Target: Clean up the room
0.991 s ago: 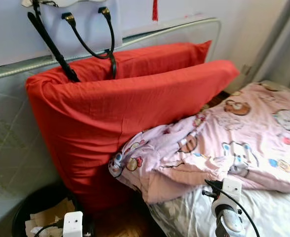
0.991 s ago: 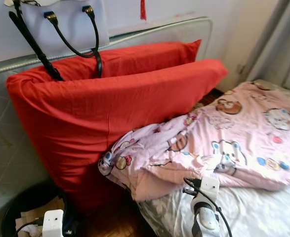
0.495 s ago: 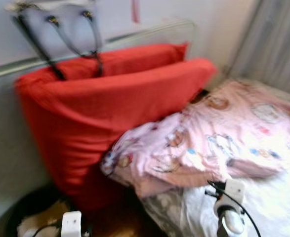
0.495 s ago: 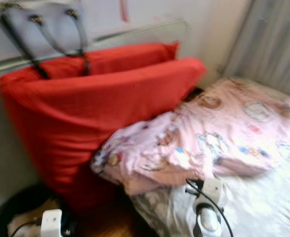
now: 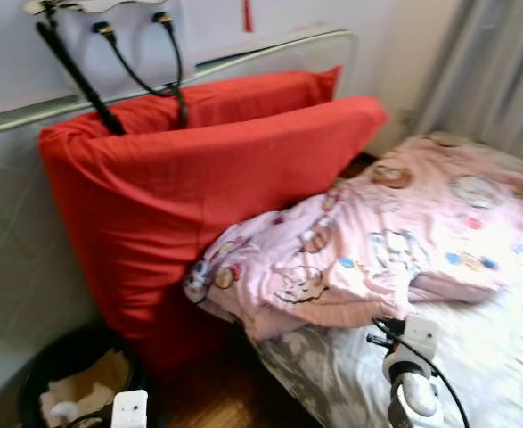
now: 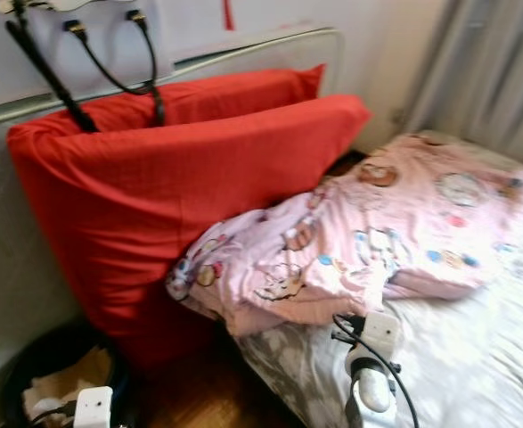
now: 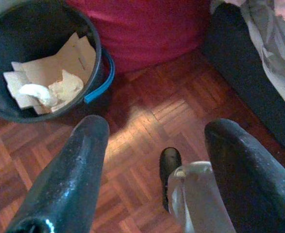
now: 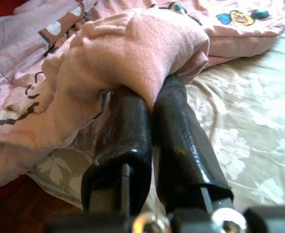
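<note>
The pink quilt (image 5: 395, 241) lies bunched on the bed (image 5: 502, 374) against the red pillow (image 5: 199, 187); its edge is pinched in the closed right gripper (image 8: 149, 104) — a slow, even pull is advised; the left gripper (image 7: 157, 160) is held agape, empty, above the floor (image 7: 147, 107).

The tips of the right gripper (image 8: 149, 104) are buried under a fold of the pink blanket (image 8: 132, 48), which can be seen pinched between its pressed-together fingers. The handbag (image 5: 110, 9) hanging above the red pillows (image 5: 199, 178) is cut off by the top edge, leaving little more than its black handles, and the black bin (image 5: 61, 366) is cropped at the bottom edge. The curtain (image 5: 502, 71) and far bedding are soft with blur.
</note>
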Controlling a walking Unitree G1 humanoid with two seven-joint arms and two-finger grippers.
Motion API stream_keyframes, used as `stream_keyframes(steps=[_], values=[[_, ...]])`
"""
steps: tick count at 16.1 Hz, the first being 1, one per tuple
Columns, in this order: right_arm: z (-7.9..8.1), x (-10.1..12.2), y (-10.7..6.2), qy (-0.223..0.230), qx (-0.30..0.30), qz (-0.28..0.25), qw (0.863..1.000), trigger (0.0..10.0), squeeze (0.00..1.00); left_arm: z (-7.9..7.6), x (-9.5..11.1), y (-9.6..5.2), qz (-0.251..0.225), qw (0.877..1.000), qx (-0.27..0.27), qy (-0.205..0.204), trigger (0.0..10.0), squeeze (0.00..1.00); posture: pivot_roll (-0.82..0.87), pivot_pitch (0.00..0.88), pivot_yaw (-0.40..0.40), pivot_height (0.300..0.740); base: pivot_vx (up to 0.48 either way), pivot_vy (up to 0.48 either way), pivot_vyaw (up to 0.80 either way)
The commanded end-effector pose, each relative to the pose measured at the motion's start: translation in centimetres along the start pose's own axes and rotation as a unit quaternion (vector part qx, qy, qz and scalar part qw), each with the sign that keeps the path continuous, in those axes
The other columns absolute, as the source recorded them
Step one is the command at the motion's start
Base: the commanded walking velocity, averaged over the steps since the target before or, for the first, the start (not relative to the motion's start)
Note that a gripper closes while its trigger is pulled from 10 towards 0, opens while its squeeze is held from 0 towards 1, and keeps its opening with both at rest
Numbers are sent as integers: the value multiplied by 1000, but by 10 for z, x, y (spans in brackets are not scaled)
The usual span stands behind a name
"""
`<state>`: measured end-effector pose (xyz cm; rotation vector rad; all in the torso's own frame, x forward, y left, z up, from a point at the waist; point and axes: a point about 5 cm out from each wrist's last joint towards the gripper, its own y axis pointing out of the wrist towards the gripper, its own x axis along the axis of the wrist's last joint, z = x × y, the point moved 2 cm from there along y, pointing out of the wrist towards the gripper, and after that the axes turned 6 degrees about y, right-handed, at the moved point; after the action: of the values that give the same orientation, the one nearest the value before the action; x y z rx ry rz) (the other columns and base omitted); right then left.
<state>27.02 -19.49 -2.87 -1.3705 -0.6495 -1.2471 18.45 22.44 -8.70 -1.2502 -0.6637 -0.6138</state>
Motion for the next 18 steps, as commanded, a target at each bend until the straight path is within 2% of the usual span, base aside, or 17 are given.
stream_keyframes(steps=[1, 6, 9, 10, 11, 15, 18], values=[[-1, 7, 2, -6, 4, -19, 1000, 10000, 0, -2, -4, -2, 6, 1000, -2, -1, 10000, 0, 68, 0, -30, 740, -240, 0, 0], [2, 12, 2, -20, 13, -32, 999, 10000, 0, -3, -4, -2, 6, 1000, -4, 0, 10000, 0, 67, 0, -31, 740, -251, 0, 0], [5, 22, 4, -32, 19, -59, 998, 10000, 0, -2, -6, -3, 8, 1000, -3, 0, 10000, 0, 65, 0, -31, 740, -249, 0, 0], [11, 27, 4, -64, 37, -78, 994, 10000, 0, -1, -6, -3, 9, 1000, -2, 0, 10000, 0, 66, 0, -31, 740, -251, 0, 0], [13, 29, 4, -73, 44, -85, 993, 10000, 0, -1, -7, -3, 8, 1000, -2, 0, 10000, 0, 66, 0, -31, 740, -255, 0, 0], [14, 36, 3, -68, 33, -110, 991, 10000, 0, -3, -6, -3, 6, 1000, -5, 0, 10000, 0, 66, 0, -29, 740, -253, 0, 0], [9, 42, 3, -72, 25, -128, 989, 10000, 0, -2, -7, -3, 10, 1000, -1, 6, 10000, 0, 66, 0, -30, 740, 0, 0, 0]])
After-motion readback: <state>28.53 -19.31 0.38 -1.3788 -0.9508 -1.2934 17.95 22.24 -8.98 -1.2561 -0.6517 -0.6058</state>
